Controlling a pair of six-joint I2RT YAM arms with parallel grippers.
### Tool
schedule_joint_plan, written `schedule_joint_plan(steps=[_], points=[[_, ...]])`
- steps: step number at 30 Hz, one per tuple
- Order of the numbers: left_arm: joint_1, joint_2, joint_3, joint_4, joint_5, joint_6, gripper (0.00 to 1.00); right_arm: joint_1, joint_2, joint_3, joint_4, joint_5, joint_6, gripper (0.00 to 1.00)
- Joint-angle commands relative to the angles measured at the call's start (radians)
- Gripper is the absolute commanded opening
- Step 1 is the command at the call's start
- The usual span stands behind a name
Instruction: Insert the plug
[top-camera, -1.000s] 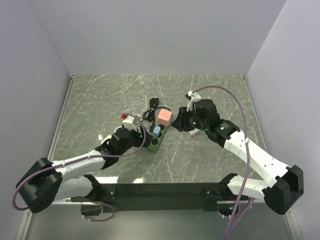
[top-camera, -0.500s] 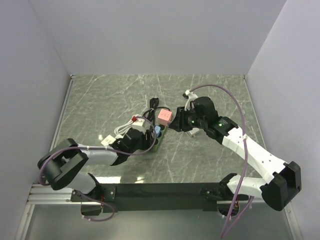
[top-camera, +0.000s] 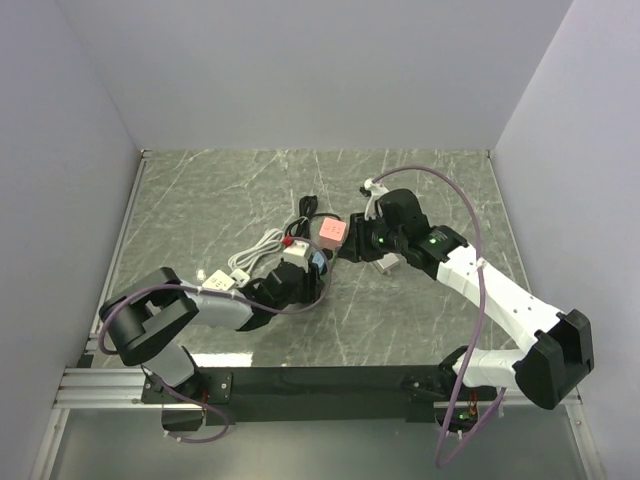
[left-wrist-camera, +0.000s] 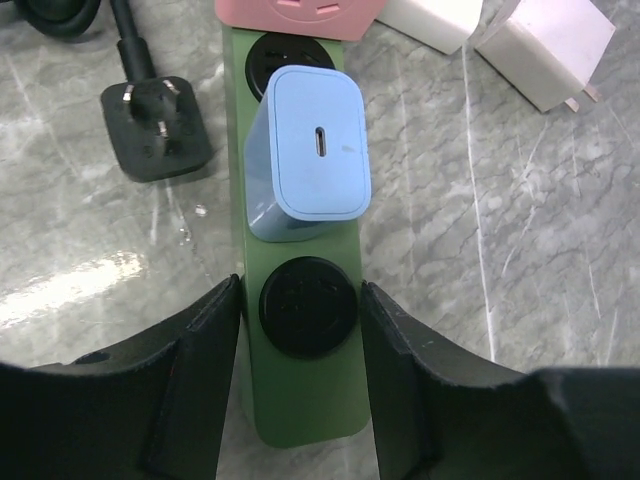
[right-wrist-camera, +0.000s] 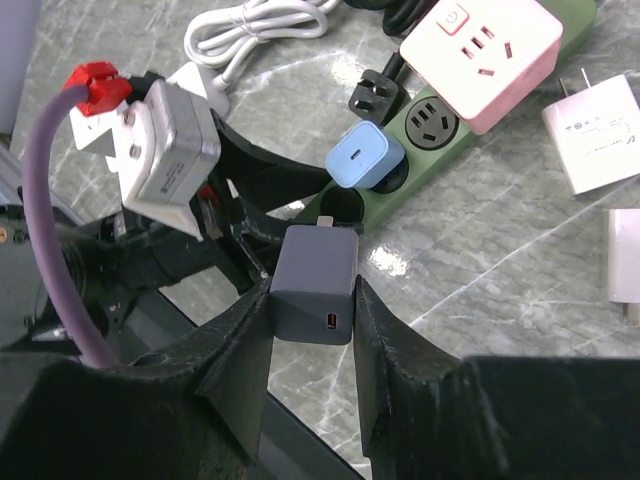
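Note:
A green power strip (left-wrist-camera: 300, 400) lies on the marble table, with a light blue charger (left-wrist-camera: 312, 150) plugged into its middle socket. My left gripper (left-wrist-camera: 300, 330) is shut on the strip's near end, a finger pressed to each side of the empty black socket (left-wrist-camera: 308, 305). My right gripper (right-wrist-camera: 312, 300) is shut on a grey plug (right-wrist-camera: 313, 280), held well above that empty socket (right-wrist-camera: 340, 203) with a metal prong showing at its far end. In the top view both grippers meet at the strip (top-camera: 318, 285).
A pink cube adapter (right-wrist-camera: 490, 55) sits on the strip's far end. Two white chargers (right-wrist-camera: 595, 125) (right-wrist-camera: 625, 265) lie to the right. The strip's black plug (left-wrist-camera: 155, 125) and coiled cord lie on the left, with a white cable (right-wrist-camera: 260, 30) behind.
My left arm has moved right and down to the strip's near end and its jaws have narrowed onto the strip's sides. The right gripper with the grey plug has barely moved.

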Motion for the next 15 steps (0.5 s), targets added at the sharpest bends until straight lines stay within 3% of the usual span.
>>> schedule_joint_plan(steps=[1, 8, 15], points=[[-0.091, 0.041, 0.035, 0.023, 0.115, -0.057, 0.53, -0.007, 0.009, 0.07, -0.023, 0.008, -0.027, 0.0], [-0.193, 0.081, 0.142, -0.003, 0.137, -0.124, 0.56, -0.01, 0.054, 0.09, -0.063, 0.033, -0.035, 0.0], [-0.231, 0.116, 0.157, 0.072, 0.214, -0.179, 0.6, -0.014, 0.095, 0.112, -0.112, 0.056, -0.058, 0.0]])
